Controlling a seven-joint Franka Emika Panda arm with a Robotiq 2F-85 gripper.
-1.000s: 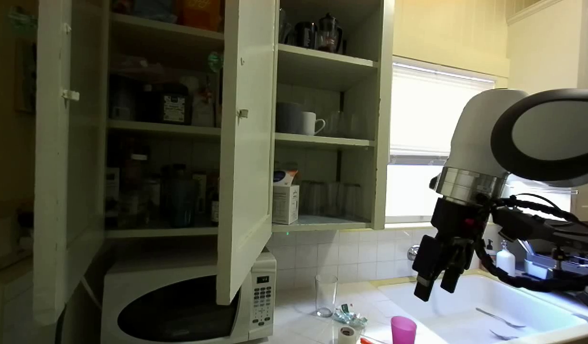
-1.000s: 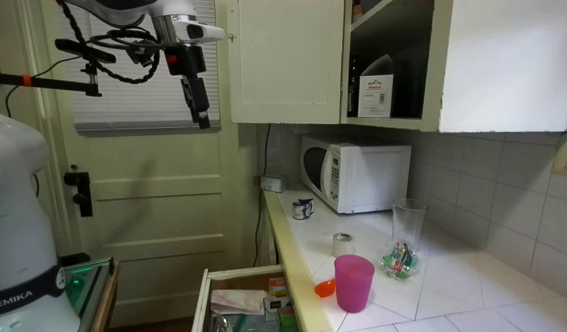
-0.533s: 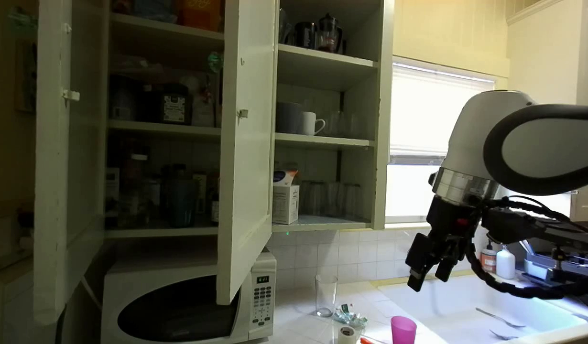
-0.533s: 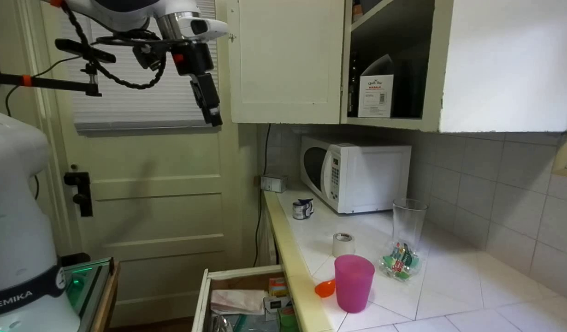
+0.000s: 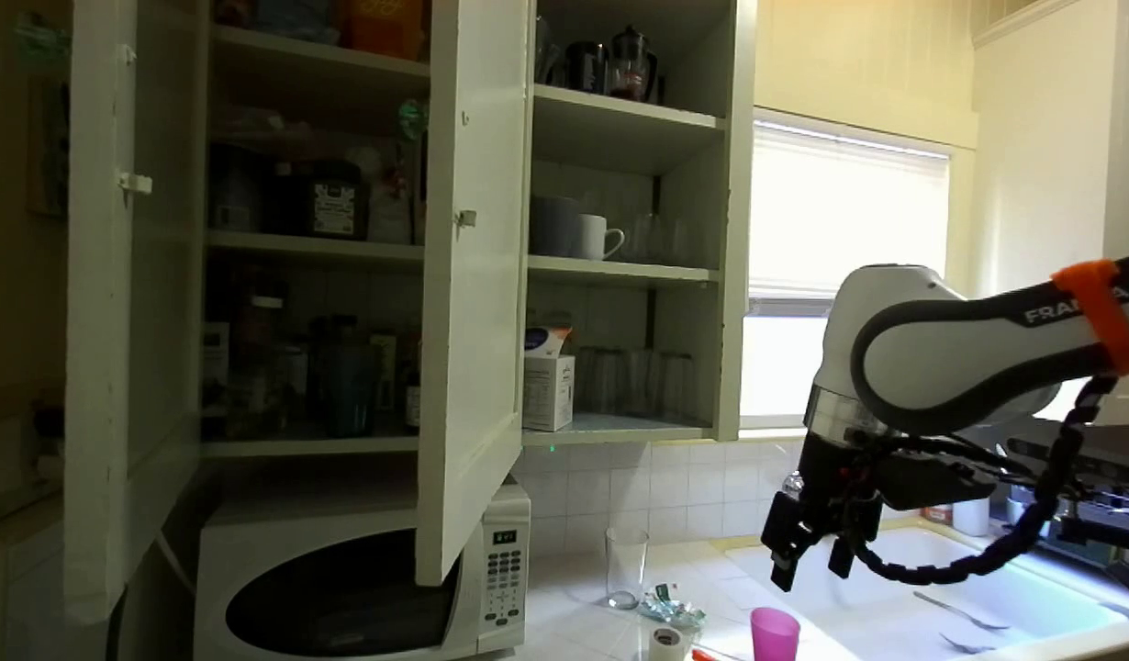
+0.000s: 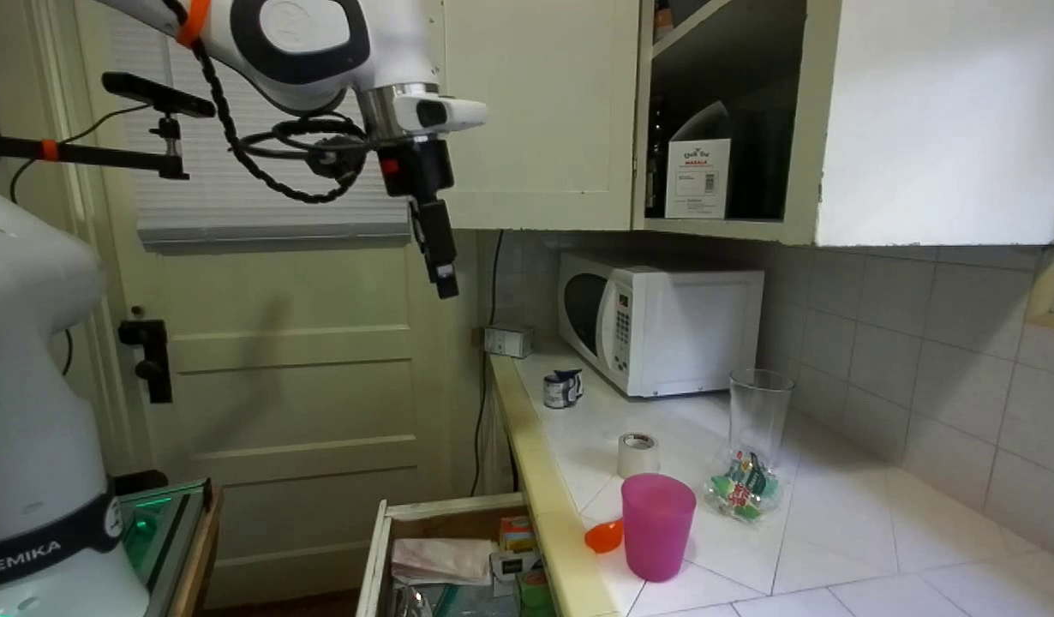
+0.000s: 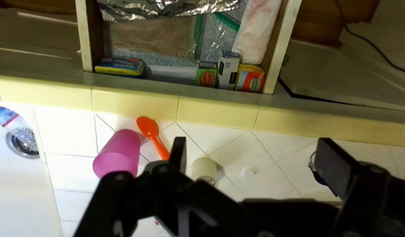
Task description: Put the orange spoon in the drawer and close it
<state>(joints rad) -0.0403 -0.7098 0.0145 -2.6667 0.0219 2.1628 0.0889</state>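
Since the earlier frames, the tool (image 5: pixel 811 569) is being lowered and brought nearer the pink cup (image 6: pixel 658 527) in both exterior views; the cup and the other things on the surface (image 6: pixel 853 514) are being left in place.

The orange spoon (image 7: pixel 153 135) is being left lying on the surface just beside the pink cup; its bowl is being turned toward the yellow edge (image 7: pixel 215 112), and its handle is being pointed inward. Whether spoon and cup are touching cannot be told. Beyond the spoon from the cup, a white tape roll (image 7: pixel 204 169) is being carried by the same surface. Across the yellow edge from the cup, the drawer (image 7: pixel 84 36) is being held pulled out, and small boxes (image 7: pixel 119 65), plastic bags (image 7: pixel 156 36) and crumpled foil (image 7: pixel 169 9) are being contained in it.

The tool is being held higher than the cup and well apart from the spoon, its fingers (image 7: pixel 334 168) being kept wide apart.

Between the cup and a tall glass (image 6: pixel 760 403), a clear item with green patches (image 6: pixel 744 487) is being seen. Past the tape roll from the cup, a white microwave (image 6: pixel 698 334) is being supported by the surface. On the cup's opposite side, metal cutlery (image 5: pixel 957 610) is being held in a white sink (image 5: pixel 858 624). Higher than the cup, a wall cupboard (image 5: pixel 732 229) is being left with doors (image 5: pixel 477 275) swung out.
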